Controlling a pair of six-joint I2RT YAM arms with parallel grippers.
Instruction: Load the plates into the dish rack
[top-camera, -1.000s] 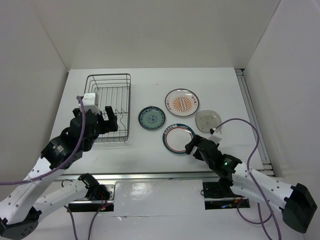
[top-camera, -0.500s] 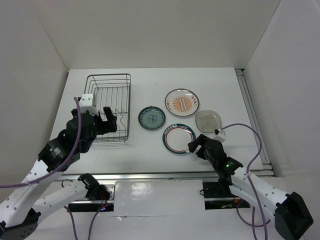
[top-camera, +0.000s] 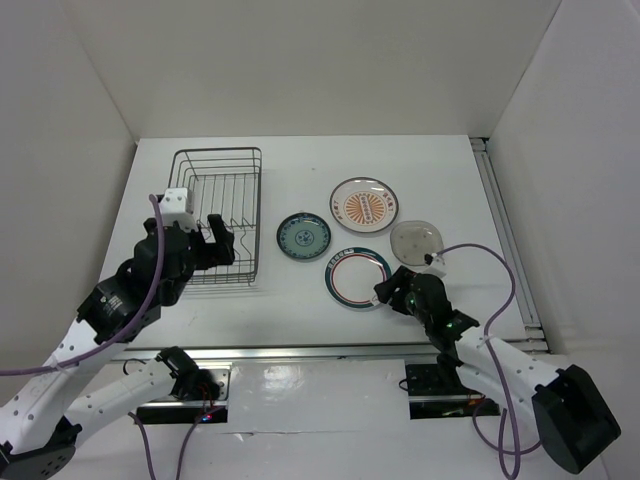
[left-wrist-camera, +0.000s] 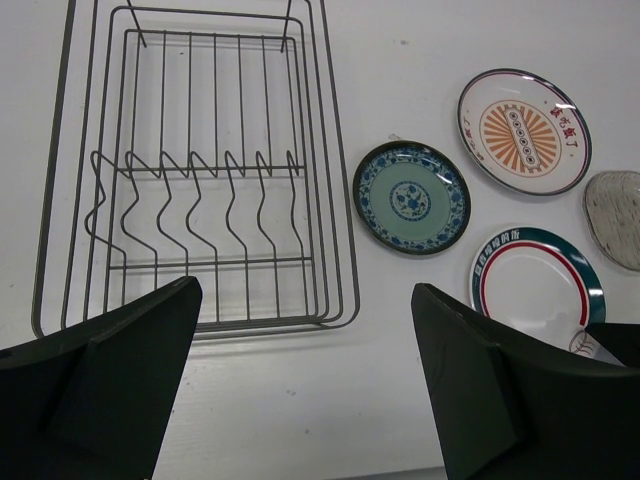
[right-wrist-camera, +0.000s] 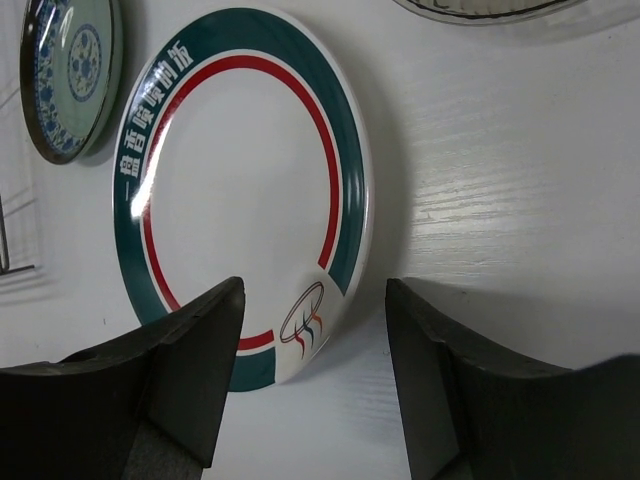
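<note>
The dark wire dish rack (top-camera: 218, 215) (left-wrist-camera: 200, 180) stands at the left, with nothing in it. Three plates lie flat to its right: the teal-blue patterned one (top-camera: 303, 237) (left-wrist-camera: 411, 197), the white one with the orange sunburst (top-camera: 364, 205) (left-wrist-camera: 524, 131), and the white one with teal-and-red rings (top-camera: 355, 277) (left-wrist-camera: 536, 283) (right-wrist-camera: 240, 185). My left gripper (top-camera: 213, 242) (left-wrist-camera: 305, 385) is open and empty above the rack's near end. My right gripper (top-camera: 386, 293) (right-wrist-camera: 315, 375) is open, low at the ringed plate's near right rim, one finger over the rim and one on the table side.
A small clear glass dish (top-camera: 416, 240) (left-wrist-camera: 615, 215) (right-wrist-camera: 490, 8) lies right of the ringed plate, close to my right arm. White walls close in the table at the back and sides. A metal rail (top-camera: 505, 240) runs along the right edge.
My right gripper has crept forward to the ringed plate's rim and its wrist has turned slightly. My left gripper and the plates have stayed put.
</note>
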